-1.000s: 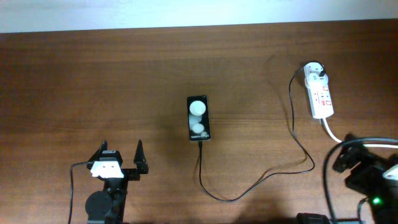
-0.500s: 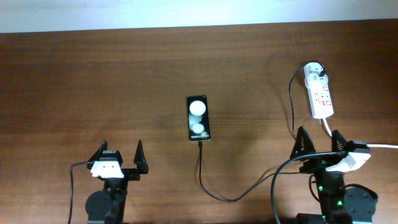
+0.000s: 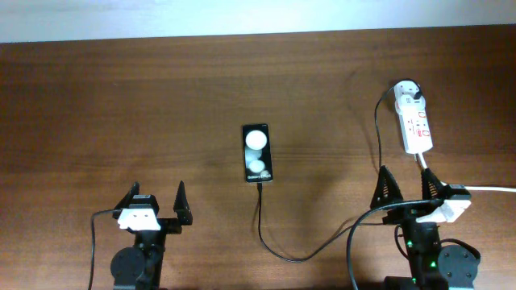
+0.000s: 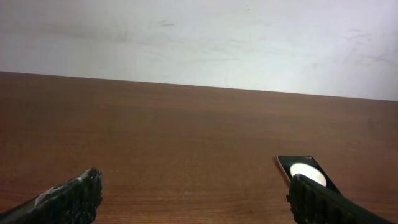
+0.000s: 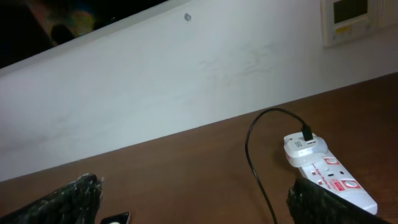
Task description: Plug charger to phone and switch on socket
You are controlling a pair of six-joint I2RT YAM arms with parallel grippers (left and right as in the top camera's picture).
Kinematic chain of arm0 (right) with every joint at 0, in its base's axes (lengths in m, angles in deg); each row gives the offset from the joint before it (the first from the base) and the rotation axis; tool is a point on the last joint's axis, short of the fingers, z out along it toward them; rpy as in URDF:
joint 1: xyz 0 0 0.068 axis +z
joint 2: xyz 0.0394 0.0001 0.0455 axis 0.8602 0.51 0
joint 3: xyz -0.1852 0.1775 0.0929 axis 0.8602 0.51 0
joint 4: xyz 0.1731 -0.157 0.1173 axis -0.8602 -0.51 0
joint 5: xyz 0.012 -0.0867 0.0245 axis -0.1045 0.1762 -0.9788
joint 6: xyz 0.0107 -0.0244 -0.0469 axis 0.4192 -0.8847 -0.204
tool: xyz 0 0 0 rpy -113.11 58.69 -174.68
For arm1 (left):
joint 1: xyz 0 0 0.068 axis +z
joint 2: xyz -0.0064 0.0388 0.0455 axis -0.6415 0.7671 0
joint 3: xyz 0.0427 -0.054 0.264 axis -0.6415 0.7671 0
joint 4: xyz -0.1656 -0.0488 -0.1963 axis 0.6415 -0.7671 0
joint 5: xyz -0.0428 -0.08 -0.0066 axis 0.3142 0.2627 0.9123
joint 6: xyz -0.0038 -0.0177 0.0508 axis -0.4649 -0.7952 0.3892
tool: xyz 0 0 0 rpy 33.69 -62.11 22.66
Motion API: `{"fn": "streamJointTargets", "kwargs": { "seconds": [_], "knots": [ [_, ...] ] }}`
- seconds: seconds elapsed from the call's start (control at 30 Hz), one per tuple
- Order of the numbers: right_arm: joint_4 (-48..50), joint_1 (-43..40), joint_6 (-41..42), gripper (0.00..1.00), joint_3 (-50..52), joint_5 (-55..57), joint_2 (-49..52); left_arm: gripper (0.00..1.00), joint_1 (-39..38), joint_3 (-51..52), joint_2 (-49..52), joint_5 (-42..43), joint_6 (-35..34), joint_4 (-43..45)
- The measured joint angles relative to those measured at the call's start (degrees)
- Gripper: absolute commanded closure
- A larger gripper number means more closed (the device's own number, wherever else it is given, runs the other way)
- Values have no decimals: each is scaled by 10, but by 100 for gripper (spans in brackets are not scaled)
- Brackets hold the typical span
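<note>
The black phone (image 3: 257,153) lies flat at mid-table, two white spots on its face; it also shows in the left wrist view (image 4: 305,170), and a corner shows in the right wrist view (image 5: 115,219). The charger cable (image 3: 282,256) meets the phone's near end, loops forward, then climbs to the white adapter (image 3: 408,91) seated in the far end of the socket (image 3: 417,126). My left gripper (image 3: 156,198) is open at the front left, well short of the phone. At the front right my right gripper (image 3: 405,185) is open, just in front of the socket (image 5: 333,180).
The thick white cord (image 3: 484,190) runs from the socket's near end to the right edge, passing by my right gripper. A white wall (image 4: 199,37) backs the table, with a panel (image 5: 349,18) on it. Black robot cables (image 3: 95,242) hang at the front.
My right arm has swung in from the right edge to the front right, then shifted slightly left, open throughout. The left arm, phone and cable have not moved.
</note>
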Motion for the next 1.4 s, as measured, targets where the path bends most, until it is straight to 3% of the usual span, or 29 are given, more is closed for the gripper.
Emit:
{"fn": "streamJointTargets", "kwargs": {
  "seconds": [0.17, 0.3, 0.57, 0.93, 1.1, 1.3, 1.4],
  "knots": [
    [8, -2, 1, 1, 0, 0, -15, 1, 0, 0, 0, 0, 0, 0],
    [74, -2, 1, 1, 22, 0, -16, 1, 0, 0, 0, 0, 0, 0],
    [80, -2, 1, 1, 36, 0, -16, 1, 0, 0, 0, 0, 0, 0],
    [207, -2, 2, 1, 128, 0, -16, 1, 0, 0, 0, 0, 0, 0],
    [203, -2, 1, 1, 144, 1, -16, 1, 0, 0, 0, 0, 0, 0],
    [93, -2, 1, 1, 144, 2, -17, 1, 0, 0, 0, 0, 0, 0],
    [83, -2, -6, 1, 144, 5, -17, 1, 0, 0, 0, 0, 0, 0]
  ]
}}
